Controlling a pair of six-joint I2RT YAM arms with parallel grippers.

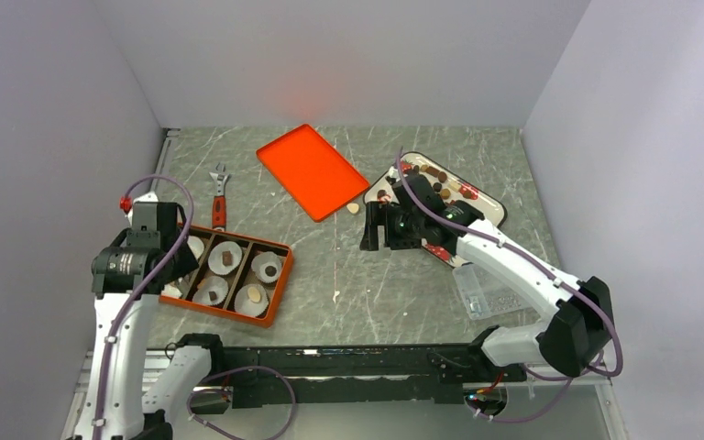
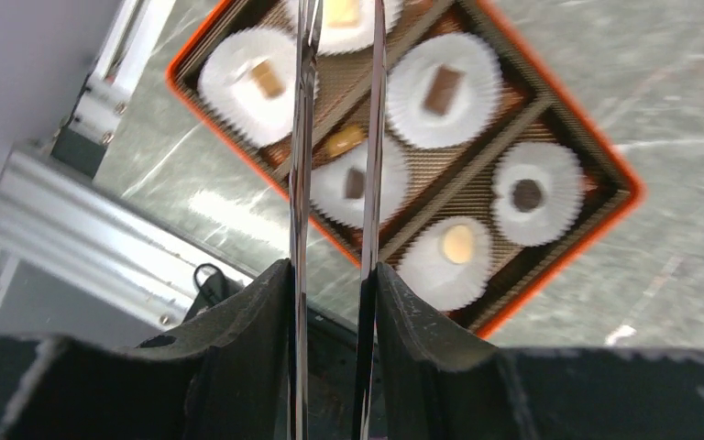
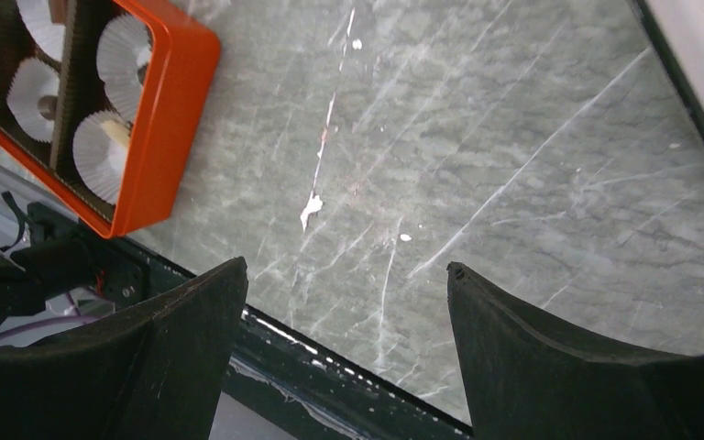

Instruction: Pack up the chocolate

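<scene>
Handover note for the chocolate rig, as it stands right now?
Left gripper: thin tongs, tips slightly apart, nothing between them, above the orange box.
Right gripper: open, empty, over bare table between box and white tray.
Done: paper cups sit in the box's compartments; the six in the left wrist view each hold a chocolate.
Left: loose chocolates on the white tray, one tan piece on the table beside the orange lid.

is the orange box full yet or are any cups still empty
Full, as far as visible: each paper cup in the orange box seen from the left wrist holds a chocolate.
</scene>
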